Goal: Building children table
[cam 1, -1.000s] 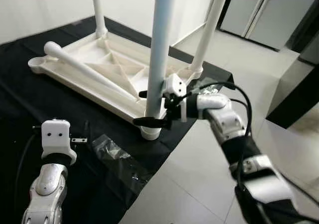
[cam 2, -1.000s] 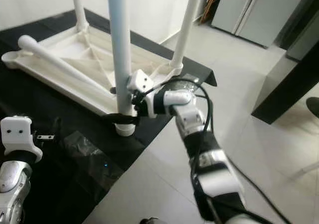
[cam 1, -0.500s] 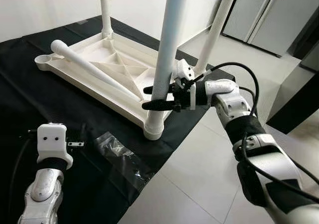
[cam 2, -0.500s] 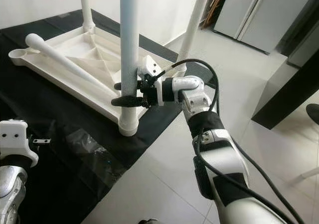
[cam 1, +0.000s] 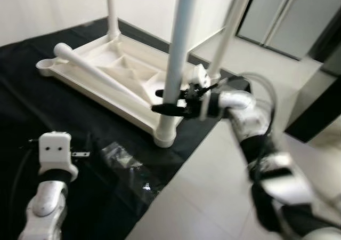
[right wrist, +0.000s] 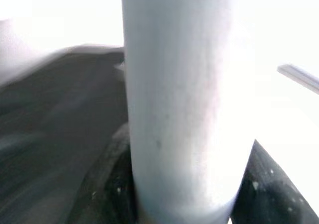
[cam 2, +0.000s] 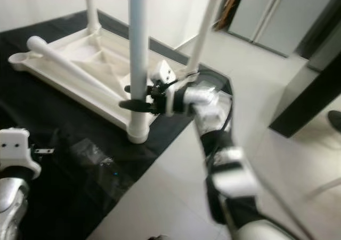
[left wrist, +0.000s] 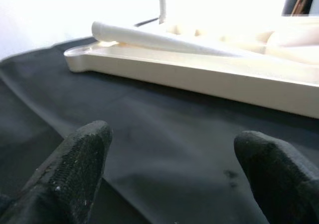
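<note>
You have the white children's table top (cam 1: 114,77) lying upside down on the black mat (cam 1: 32,109) that covers the work table. Three legs already stand upright in their corner sockets; the fourth leg (cam 1: 93,74) lies loose across the underside, and its socket at the near left corner is open. So, by my reckoning, you are about three quarters through, with one leg left to seat.

Your right tool (cam 1: 166,101) is clamped on the near upright leg (cam 1: 178,53), low down, just above its socket (cam 1: 165,136) at the mat's edge. I judge you are twisting or pressing that leg home.

Your left tool (left wrist: 172,169) hangs low over the mat with its fingers (left wrist: 77,157) spread apart, gripping nothing.

The head views show the whole layout, plus a clear plastic bag (cam 1: 128,165) on the mat near your left arm. The right wrist view gives what they cannot: the leg filling the gap between both black fingers (right wrist: 107,184). The left wrist view shows the top's side rim and the loose leg from mat level.
</note>
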Controlling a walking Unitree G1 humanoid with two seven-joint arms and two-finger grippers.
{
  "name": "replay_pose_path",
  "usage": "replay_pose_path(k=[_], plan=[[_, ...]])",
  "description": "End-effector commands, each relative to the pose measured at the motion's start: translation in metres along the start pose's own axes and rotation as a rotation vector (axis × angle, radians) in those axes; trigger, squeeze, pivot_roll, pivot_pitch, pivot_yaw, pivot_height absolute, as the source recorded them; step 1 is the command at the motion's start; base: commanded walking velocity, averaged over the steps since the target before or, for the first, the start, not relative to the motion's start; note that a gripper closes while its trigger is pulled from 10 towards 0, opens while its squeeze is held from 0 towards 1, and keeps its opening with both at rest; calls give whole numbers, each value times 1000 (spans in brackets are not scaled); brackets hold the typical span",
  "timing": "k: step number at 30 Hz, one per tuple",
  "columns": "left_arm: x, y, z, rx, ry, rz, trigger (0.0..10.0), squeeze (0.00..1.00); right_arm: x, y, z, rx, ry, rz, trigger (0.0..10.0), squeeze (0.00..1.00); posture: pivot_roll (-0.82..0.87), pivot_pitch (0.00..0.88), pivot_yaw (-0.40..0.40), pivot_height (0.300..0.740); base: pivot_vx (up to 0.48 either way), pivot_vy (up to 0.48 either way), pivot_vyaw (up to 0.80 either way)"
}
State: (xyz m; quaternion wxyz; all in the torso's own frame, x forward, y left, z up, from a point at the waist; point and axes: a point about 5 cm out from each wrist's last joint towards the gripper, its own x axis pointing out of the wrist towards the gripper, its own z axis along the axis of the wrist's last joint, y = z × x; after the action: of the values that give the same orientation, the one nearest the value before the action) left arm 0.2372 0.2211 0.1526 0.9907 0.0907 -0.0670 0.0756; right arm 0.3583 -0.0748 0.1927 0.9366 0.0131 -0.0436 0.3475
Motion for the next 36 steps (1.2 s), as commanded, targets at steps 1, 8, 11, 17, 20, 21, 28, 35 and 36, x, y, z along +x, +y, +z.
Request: replay_pose_path(k=[1,8,11,17,20,21,28,35,36], plan=[[0,2,-2,11,17,0,10000,0,-23,15,-41,40,143,-274,0,0,-43,122,-100,740,0,0,0],[6,4,-5,19,20,-15,10000,0,-12,29,-43,-14,140,-200,0,0,-52,91,-101,740,0,0,0],[6,4,-4,23,18,-11,10000,0,-10,32,-43,-19,146,-178,0,0,-53,90,-96,740,0,0,0],[6,5,-4,27,16,4,10000,0,-7,35,-35,-10,140,-106,10000,1000,-41,89,-99,740,0,0,0],[6,5,-4,27,16,4,10000,0,-2,38,-11,11,72,53,10000,1000,-32,88,-99,740,0,0,0],[6,4,-4,26,16,2,10000,0,0,31,6,-18,23,191,10000,1000,-29,90,-98,740,0,0,0],[4,2,-3,20,14,0,10000,0,-13,-7,44,-297,66,635,10000,0,-11,99,-110,740,0,0,0],[3,2,-3,19,13,2,10000,0,-14,-19,50,-305,123,741,10000,0,0,107,-111,740,0,0,0],[3,2,-3,19,13,2,10000,0,-14,-19,50,-305,123,741,10000,0,0,107,-111,740,0,0,0]])
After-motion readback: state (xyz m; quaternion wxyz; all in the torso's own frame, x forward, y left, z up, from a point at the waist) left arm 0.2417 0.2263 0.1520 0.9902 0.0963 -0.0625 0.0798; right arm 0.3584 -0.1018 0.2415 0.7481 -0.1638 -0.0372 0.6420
